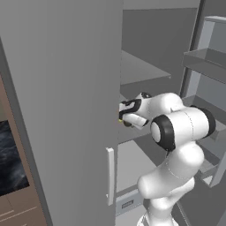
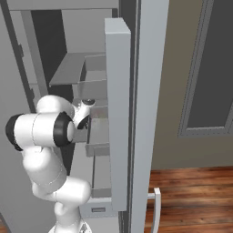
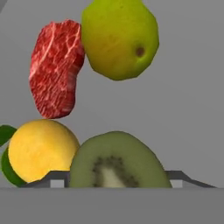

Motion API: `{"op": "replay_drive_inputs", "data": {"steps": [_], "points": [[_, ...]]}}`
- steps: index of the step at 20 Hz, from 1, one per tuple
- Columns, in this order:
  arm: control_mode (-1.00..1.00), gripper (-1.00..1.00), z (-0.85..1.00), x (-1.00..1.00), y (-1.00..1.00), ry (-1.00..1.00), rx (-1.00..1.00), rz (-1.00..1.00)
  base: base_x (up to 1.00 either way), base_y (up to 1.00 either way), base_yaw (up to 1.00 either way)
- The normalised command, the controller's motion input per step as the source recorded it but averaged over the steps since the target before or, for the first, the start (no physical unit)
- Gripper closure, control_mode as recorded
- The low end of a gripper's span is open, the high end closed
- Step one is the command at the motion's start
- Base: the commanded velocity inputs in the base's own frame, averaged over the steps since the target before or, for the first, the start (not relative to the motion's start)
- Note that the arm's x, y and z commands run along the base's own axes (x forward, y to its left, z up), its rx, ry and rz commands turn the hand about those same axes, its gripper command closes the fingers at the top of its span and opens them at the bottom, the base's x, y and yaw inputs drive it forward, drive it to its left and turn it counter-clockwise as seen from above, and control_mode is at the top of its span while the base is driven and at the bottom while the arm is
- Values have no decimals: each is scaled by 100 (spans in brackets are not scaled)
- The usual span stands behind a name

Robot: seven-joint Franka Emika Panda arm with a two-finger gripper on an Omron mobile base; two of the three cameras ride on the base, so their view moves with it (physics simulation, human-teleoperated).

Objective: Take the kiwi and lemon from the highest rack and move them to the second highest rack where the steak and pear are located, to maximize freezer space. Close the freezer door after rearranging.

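- The mostly white two-finger gripper (image 1: 122, 115) is pushed in behind the edge of the tall flat grey freezer door (image 1: 62, 110), at the level of a flat grey shelf board, the second highest rack (image 3: 188, 100).
- In the hand view the two dark finger tips (image 3: 183, 176) stand either side of the halved, olive-skinned green kiwi (image 3: 118, 162); whether they pinch it or stand spread cannot be told.
- Just beside the kiwi sits the round orange-yellow lemon (image 3: 41, 151). Farther back on the same board lie the flat, marbled red steak (image 3: 56, 68) and, touching it, the greenish-yellow pear (image 3: 119, 37).
- Judged step: both fruits look delivered; the kiwi's release is in hand.
- The next move calls for pulling the hand straight back without nudging the fruit, then swinging the door shut.
- In the way: the white arm (image 1: 176, 132) crosses the opening; a pale vertical bar handle (image 1: 110, 175) sits low on the door.
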Motion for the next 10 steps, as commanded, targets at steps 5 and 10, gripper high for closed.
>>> {"op": "replay_drive_inputs", "data": {"steps": [5, 10], "points": [[-100, -100, -27, -21, 0, 0, 0, 11, 0, 0, 0], [-100, -100, -1, -57, -2, -3, 0, 13, 0, 0, 0]]}}
